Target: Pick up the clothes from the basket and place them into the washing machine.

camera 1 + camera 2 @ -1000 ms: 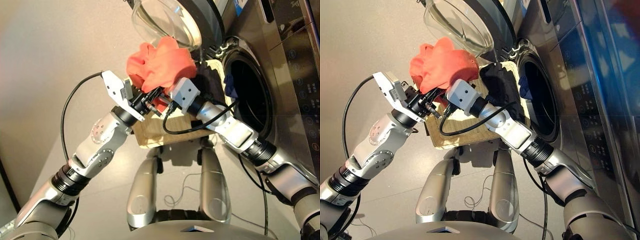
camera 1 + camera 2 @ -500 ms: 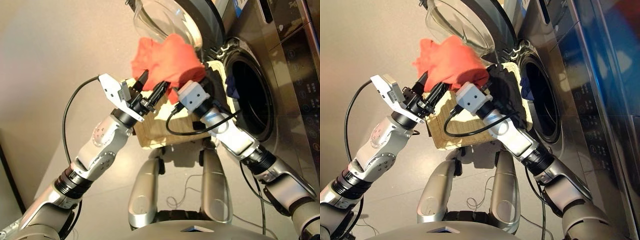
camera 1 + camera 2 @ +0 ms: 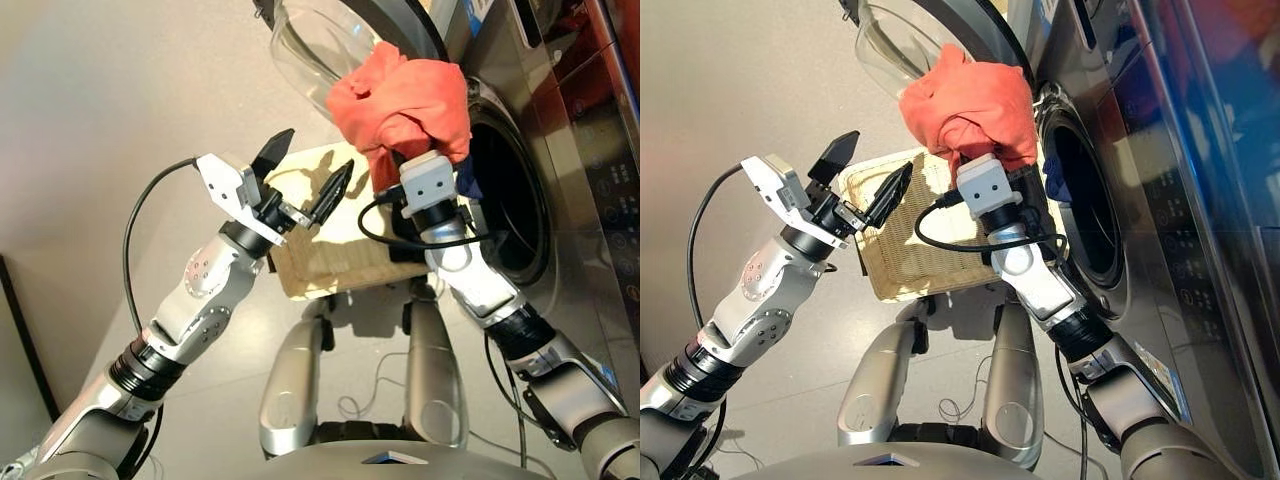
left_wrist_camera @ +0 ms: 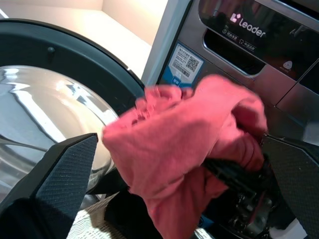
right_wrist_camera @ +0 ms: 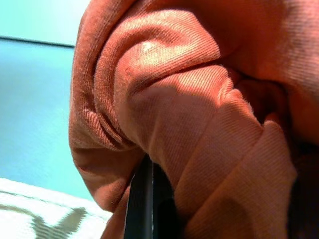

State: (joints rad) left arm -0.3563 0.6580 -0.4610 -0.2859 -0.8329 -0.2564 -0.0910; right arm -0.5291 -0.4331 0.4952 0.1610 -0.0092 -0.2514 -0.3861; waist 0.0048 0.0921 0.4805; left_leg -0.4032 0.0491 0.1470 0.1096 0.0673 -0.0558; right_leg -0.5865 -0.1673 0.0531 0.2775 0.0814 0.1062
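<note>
Bunched ribbed red-orange garment (image 3: 405, 98) clamped in right gripper (image 3: 418, 160) beside round drum mouth (image 3: 505, 205), left gripper (image 3: 303, 175) spread, woven wicker basket (image 3: 330, 255)

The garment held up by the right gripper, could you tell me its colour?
Red-orange garment, clearest in the left eye view.

garment (image 3: 402, 100) before drum mouth (image 3: 505, 205) | basket (image 3: 330, 250) left of washing machine (image 3: 560, 130) | door (image 3: 320, 45) behind basket

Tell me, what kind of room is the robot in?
Probably a laundry corner: a washing machine with its round glass door open, a wicker basket on the floor, and an orange garment being carried to the drum.
</note>
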